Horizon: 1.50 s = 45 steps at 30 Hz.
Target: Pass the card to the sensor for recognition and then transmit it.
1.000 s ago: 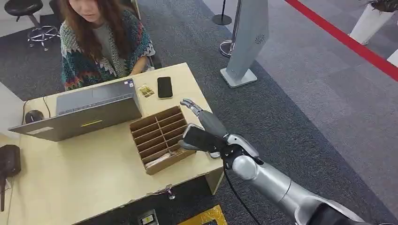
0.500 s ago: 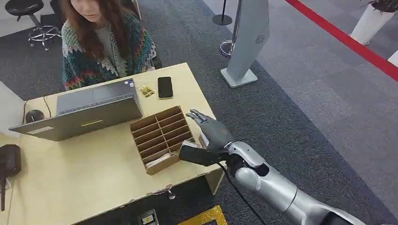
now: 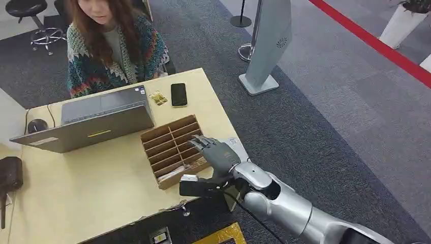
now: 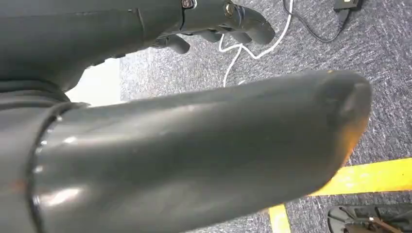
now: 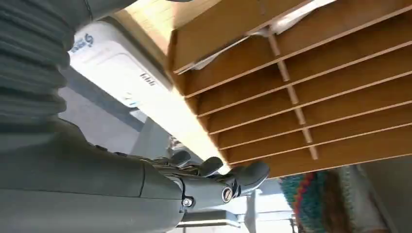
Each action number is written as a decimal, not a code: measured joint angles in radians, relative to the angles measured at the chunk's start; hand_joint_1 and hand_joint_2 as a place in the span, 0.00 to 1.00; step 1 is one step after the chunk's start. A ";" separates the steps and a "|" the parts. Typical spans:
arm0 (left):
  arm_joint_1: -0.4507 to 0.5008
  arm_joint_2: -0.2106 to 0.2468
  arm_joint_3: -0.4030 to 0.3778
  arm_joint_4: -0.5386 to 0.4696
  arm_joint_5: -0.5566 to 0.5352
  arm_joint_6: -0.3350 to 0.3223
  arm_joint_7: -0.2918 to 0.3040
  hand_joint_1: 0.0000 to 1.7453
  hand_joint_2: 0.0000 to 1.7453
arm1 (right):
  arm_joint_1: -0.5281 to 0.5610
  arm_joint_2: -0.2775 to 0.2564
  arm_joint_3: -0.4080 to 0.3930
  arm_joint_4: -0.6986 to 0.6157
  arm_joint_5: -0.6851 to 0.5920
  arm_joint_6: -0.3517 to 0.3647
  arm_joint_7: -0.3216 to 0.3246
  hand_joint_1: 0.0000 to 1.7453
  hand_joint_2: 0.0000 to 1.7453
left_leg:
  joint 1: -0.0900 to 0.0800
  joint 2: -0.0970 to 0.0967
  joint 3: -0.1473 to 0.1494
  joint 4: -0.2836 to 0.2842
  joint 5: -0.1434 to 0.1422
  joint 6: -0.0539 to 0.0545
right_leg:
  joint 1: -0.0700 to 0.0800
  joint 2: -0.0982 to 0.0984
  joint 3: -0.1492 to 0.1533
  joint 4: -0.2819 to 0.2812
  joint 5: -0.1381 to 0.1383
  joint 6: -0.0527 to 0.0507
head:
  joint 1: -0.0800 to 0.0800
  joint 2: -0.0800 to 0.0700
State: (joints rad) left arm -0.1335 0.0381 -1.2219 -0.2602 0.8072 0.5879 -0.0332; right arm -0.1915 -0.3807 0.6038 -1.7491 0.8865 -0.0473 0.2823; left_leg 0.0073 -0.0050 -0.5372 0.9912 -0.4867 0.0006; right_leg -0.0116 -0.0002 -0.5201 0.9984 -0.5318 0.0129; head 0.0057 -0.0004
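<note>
Pale wood desk (image 3: 91, 193) in the head view, front edge cut off by the frame. Far left, a dark brown object (image 3: 10, 175) is half out of frame, can't ID it. 1 black mouse (image 3: 36, 125) w/ cable, next to 1 grey laptop (image 3: 96, 122), lid open and back towards the camera, screen hidden. 1 person (image 3: 114, 46) in a zigzag knit sits behind it, head cropped at the top.

Mid-desk: 1 brown slotted organiser (image 3: 170, 145), thin wooden dividers, 2 columns of slots. Pale card (image 3: 173, 174) lies in the nearest row; edges blur, so can't say if it's one or more. Behind the organiser: 1 small gold item (image 3: 158, 97), too small to tell, and 1 black phone (image 3: 178, 94), flat.

Right hand (image 3: 216, 155) hovers over the organiser's right side, fingers spread and loosely bent, holding nothing, not touching the card. White plastic sensor box (image 3: 238, 145), rounded, is just beside the organiser and partly hidden by the hand.

Left hand (image 4: 194, 145) hangs over grey carpet, thumb out, fingers loosely bent, nothing in it.

Right of desk: 1 grey kiosk stand (image 3: 269, 46), then 1 red barrier belt (image 3: 376, 43).
</note>
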 joint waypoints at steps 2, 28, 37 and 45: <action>0.000 0.000 0.000 0.000 0.003 0.001 0.000 0.00 0.00 | -0.013 0.007 0.013 0.007 0.005 0.003 -0.007 0.00 1.00 | 0.000 0.000 0.000 0.000 0.000 0.000 | 0.000 0.000 0.000 0.000 0.000 0.000 | 0.000 0.000; 0.002 0.000 0.000 0.000 0.014 0.003 -0.004 0.00 0.00 | -0.090 0.074 0.106 0.188 0.092 -0.114 0.040 0.00 1.00 | 0.000 0.000 0.000 0.000 0.000 0.000 | 0.000 0.000 0.000 0.000 0.000 0.000 | 0.000 0.000; 0.006 0.001 0.000 0.000 0.018 0.003 -0.004 0.00 0.00 | -0.090 0.063 0.104 0.192 0.105 -0.125 0.041 0.00 1.00 | 0.000 0.000 0.000 0.000 0.000 0.000 | 0.000 0.000 0.000 0.000 0.000 0.000 | 0.000 0.000; 0.007 0.003 0.000 0.000 0.020 0.006 -0.006 0.00 0.00 | -0.093 0.049 0.090 0.192 0.110 -0.126 0.025 0.00 1.00 | 0.000 0.000 0.000 0.000 0.000 0.000 | 0.000 0.000 0.000 0.000 0.000 0.000 | 0.000 0.000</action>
State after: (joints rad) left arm -0.1264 0.0408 -1.2219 -0.2602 0.8274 0.5943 -0.0389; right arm -0.2849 -0.3319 0.6939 -1.5568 0.9968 -0.1732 0.3075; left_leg 0.0072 -0.0051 -0.5371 0.9913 -0.4866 0.0005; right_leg -0.0117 -0.0002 -0.5205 0.9986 -0.5318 0.0129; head 0.0053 -0.0004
